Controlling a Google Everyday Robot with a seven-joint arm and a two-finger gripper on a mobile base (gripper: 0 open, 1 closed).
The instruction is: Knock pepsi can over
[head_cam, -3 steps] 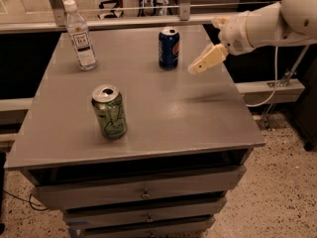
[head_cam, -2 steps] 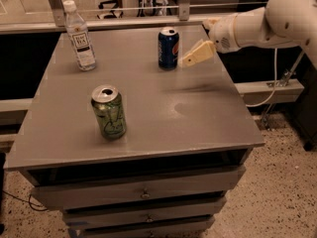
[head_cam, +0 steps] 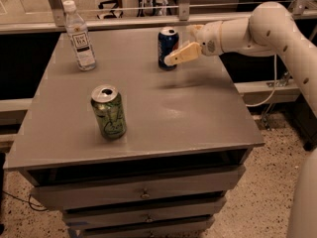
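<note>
So far, the task is judged not yet done: the pepsi can (head_cam: 168, 48) is seen upright on the far part of the table (head_cam: 198, 128), a little right of the middle, silver top up. What is left is the knock itself, a sideways push hard enough to tip the can onto its side.

The gripper (head_cam: 169, 61) is held at the right side of the can, low on its body, reached in from the far right. The fingers (head_cam: 183, 53) are seen as one tan wedge with no gap between them, but they are open, and nothing is held. Their tip overlaps the can's lower right edge; whether the can is touched or only just beside them cannot be told. The can lies to the left of the fingers, so a leftward sweep is judged to be needed.
</note>
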